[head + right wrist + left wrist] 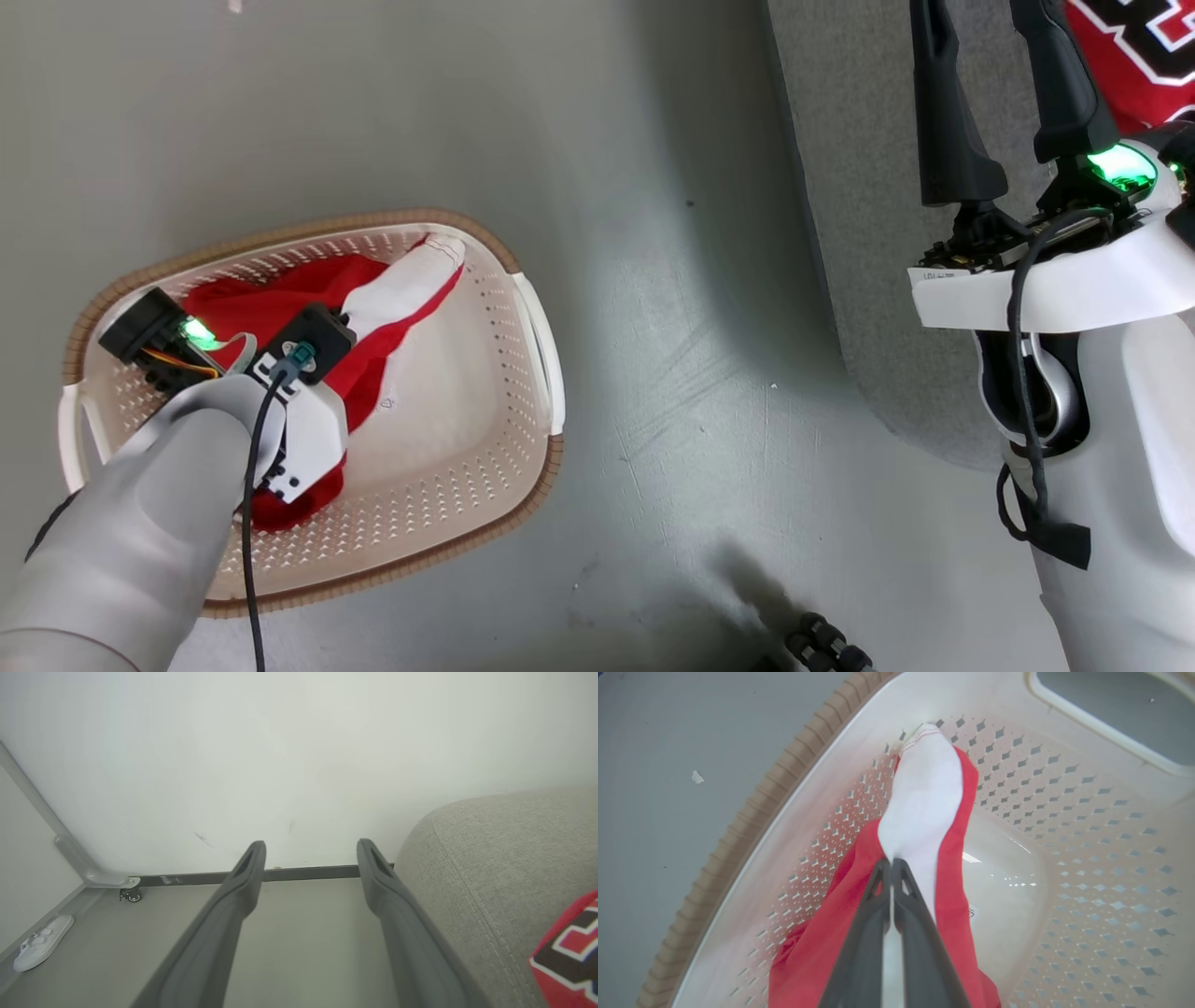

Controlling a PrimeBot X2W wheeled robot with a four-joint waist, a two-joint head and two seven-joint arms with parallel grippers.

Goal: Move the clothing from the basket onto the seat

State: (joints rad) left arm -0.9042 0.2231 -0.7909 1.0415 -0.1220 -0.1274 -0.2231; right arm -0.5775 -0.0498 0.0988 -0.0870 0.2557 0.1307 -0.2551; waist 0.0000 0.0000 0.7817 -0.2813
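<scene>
The red shorts (952, 868) with a broad white stripe (401, 280) lie in the cream basket (537, 327). My left gripper (892, 862) is shut on the shorts at the stripe, and the cloth stretches from its tips to the perforated wall (1064, 812). In the head view my left wrist covers that grip. My right gripper (994, 28) stands open and empty above the edge of the grey seat (859, 187), its fingers (247, 877) spread wide. The red jersey (1139, 56) with black-and-white lettering lies on the seat (490, 858) and shows at the right (570, 952).
Bare grey floor (672, 373) separates the basket from the seat. A white slipper (39, 942) lies by the wall near a small caster (131, 895). Something dark and ribbed (822, 649) sits at the bottom edge of the head view.
</scene>
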